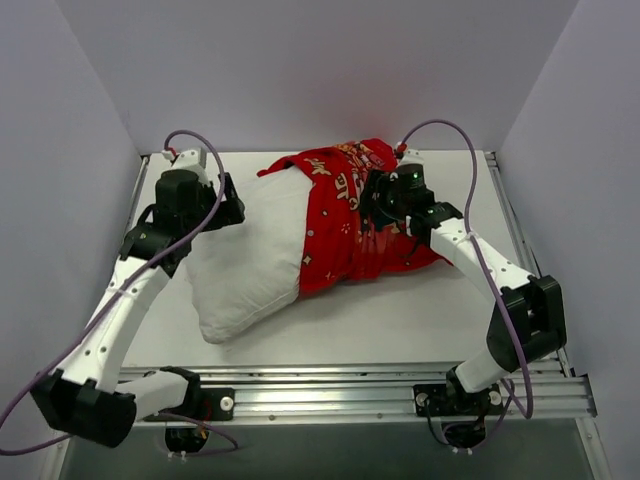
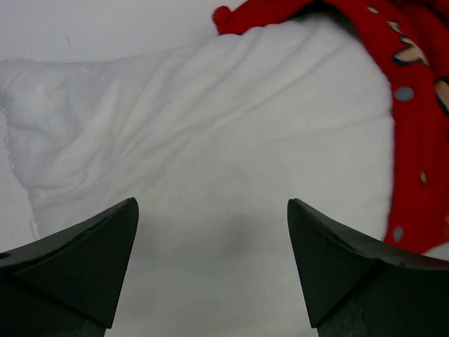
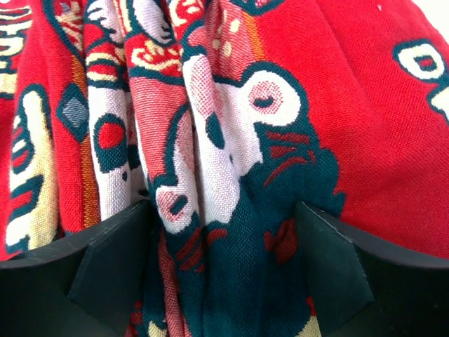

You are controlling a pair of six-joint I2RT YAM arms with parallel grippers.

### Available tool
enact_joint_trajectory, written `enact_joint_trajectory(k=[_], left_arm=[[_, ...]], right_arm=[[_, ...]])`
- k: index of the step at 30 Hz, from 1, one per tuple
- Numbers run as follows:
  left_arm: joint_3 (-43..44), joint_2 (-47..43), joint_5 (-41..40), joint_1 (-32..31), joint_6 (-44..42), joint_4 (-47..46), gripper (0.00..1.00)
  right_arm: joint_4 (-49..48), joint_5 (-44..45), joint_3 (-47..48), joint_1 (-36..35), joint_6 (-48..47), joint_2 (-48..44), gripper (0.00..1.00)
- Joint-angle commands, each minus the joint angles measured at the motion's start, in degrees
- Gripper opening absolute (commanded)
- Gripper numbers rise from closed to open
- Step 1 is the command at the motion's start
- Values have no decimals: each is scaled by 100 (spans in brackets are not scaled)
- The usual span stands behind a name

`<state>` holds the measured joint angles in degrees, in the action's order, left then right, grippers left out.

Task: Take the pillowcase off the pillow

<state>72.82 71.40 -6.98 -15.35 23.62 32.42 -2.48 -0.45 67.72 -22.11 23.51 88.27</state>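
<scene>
The white pillow [image 1: 250,255] lies slantwise mid-table, its left half bare. The red printed pillowcase [image 1: 345,215] is bunched over its right half. My left gripper [image 1: 232,205] is at the pillow's bare far-left part; in the left wrist view it [image 2: 212,210] is open and empty just over the white pillow [image 2: 210,126], with the pillowcase edge [image 2: 414,140] at the right. My right gripper [image 1: 375,205] is on top of the pillowcase; in the right wrist view it [image 3: 221,217] stands wide open with gathered folds of pillowcase [image 3: 365,140] between its fingers [image 3: 112,267].
White walls close in the table at the left, back and right. A metal rail [image 1: 330,395] with both arm bases runs along the near edge. Bare white table [image 1: 400,320] lies in front of the pillow.
</scene>
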Motion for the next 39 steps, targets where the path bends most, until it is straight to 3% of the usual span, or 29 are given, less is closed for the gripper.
enact_joint_trajectory(k=[1, 8, 11, 22, 27, 30, 31, 33, 34, 36, 37, 39], left_arm=[[-311, -1100, -180, -835, -533, 448, 94], [-1093, -1655, -1135, -2864, -121, 844, 94], [-1366, -1445, -1629, -3419, 90, 862, 94], [-1937, -162, -2719, -3659, 845, 265, 94], [-2219, 251, -2765, -3650, 1232, -166, 96], [-2254, 479, -2686, -3641, 1373, -342, 76], [-2280, 524, -2642, -3641, 1374, -394, 62], [-2263, 621, -2571, -3641, 1365, -474, 47], [-2220, 647, -2571, -3641, 1374, -474, 34], [-2175, 630, -2536, -3641, 1330, -465, 19], [-2158, 604, -2527, -3641, 1312, -474, 7], [-2070, 499, -2484, -3633, 1260, -448, 2]], right_arm=[[222, -78, 110, -65, -136, -432, 79], [555, -174, -198, -83, -259, -1118, 98], [617, -210, -356, -92, -294, -1390, 100], [793, -552, -910, -180, -505, -2138, 100], [749, -641, -1200, -373, -549, -2393, 100], [688, -650, -1331, -600, -496, -2437, 100], [644, -606, -1358, -680, -435, -2429, 100], [574, -492, -1472, -951, -339, -2411, 100], [504, -422, -1525, -1058, -216, -2394, 100], [424, -150, -1613, -1382, -84, -2367, 99], [380, -35, -1700, -1480, 82, -2341, 99], [380, 439, -1771, -1673, 268, -2288, 99]])
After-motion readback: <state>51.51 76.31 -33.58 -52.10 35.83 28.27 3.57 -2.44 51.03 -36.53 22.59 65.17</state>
